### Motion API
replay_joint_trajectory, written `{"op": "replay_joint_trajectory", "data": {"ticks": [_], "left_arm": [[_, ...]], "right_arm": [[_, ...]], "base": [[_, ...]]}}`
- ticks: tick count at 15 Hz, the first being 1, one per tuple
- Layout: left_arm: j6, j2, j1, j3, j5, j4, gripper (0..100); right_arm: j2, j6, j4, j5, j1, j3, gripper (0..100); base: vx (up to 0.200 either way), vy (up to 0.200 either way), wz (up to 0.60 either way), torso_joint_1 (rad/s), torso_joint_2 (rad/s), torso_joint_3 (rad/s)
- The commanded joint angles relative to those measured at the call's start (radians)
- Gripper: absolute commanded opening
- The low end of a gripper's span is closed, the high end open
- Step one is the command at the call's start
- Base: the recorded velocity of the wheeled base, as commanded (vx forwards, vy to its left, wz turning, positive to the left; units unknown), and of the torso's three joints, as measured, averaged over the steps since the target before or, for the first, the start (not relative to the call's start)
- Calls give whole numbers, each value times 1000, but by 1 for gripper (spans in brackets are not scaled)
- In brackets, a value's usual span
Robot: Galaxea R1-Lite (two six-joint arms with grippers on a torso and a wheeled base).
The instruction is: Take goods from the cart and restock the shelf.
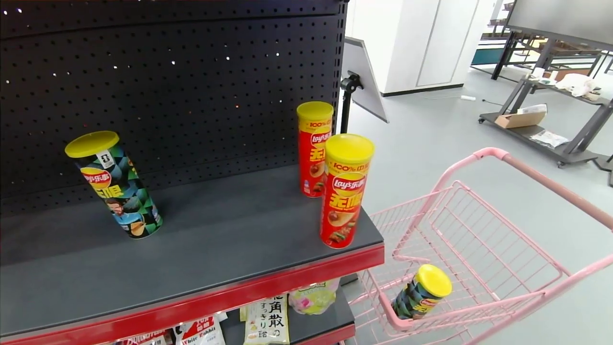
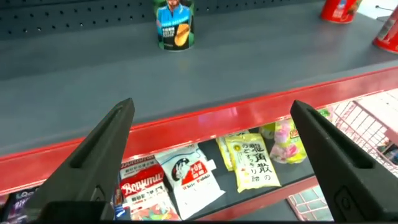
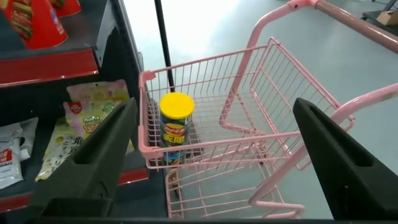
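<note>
The shelf (image 1: 215,249) is a dark grey board with a red front edge (image 1: 268,282) and a black pegboard (image 1: 191,86) behind it. Three chip cans with yellow lids stand upright on it. The dark patterned can (image 1: 117,187) is towards the left, well apart from the other two. The rear red can (image 1: 312,148) stands near the pegboard at the right end. The front red can (image 1: 345,191) stands just beside it, close to the red edge and the shelf's right corner.

The pink wire cart (image 1: 483,153) stands to the right of the shelf, close to its end. One more dark can (image 1: 421,293) with a yellow lid sits in the cart's basket, in the corner nearest the shelf. It seems to lean a little against the wire wall, though the angle makes that hard to judge.

The left hand (image 2: 211,104) hovers in front of the red edge and faces the shelf. Its fingers (image 2: 99,155) are spread wide and hold nothing. The right hand (image 3: 214,102) hovers in front of the cart, spread just as wide and also holding nothing. The can in the basket lies beyond the gap between its fingers, apart from both.

On the lower shelf (image 1: 311,326), under the red edge, lie several snack bags (image 1: 266,318).
</note>
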Motion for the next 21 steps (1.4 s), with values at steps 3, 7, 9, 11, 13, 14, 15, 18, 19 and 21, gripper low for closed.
{"op": "replay_joint_trajectory", "data": {"ticks": [3,7,9,11,13,14,15,18,19,21], "left_arm": [[0,0,0,0,0,0,100],[0,0,0,0,0,0,100],[0,0,0,0,0,0,100],[0,0,0,0,0,0,100],[0,0,1,0,0,0,100],[0,0,0,0,0,0,100],[0,0,0,0,0,0,100],[0,0,0,0,0,0,100],[0,0,0,0,0,0,100],[0,0,0,0,0,0,100]], "right_arm": [[0,0,0,1,0,0,100],[0,0,0,1,0,0,100],[0,0,0,1,0,0,100],[0,0,0,1,0,0,100],[0,0,0,1,0,0,100],[0,0,0,-1,0,0,100],[0,0,0,-1,0,0,100],[0,-5,0,-7,0,-2,100],[0,-2,0,-7,0,0,100],[64,-3,4,14,10,-114,100]], "base": [[0,0,0,-137,346,193],[0,0,0,-140,353,209],[0,0,0,-141,359,215],[0,0,0,-149,378,224],[0,0,0,-156,400,241],[0,0,0,-144,403,246],[0,0,0,-173,471,290],[0,0,0,-133,362,230],[0,0,0,-51,129,85],[0,0,0,-9,38,23]]}}
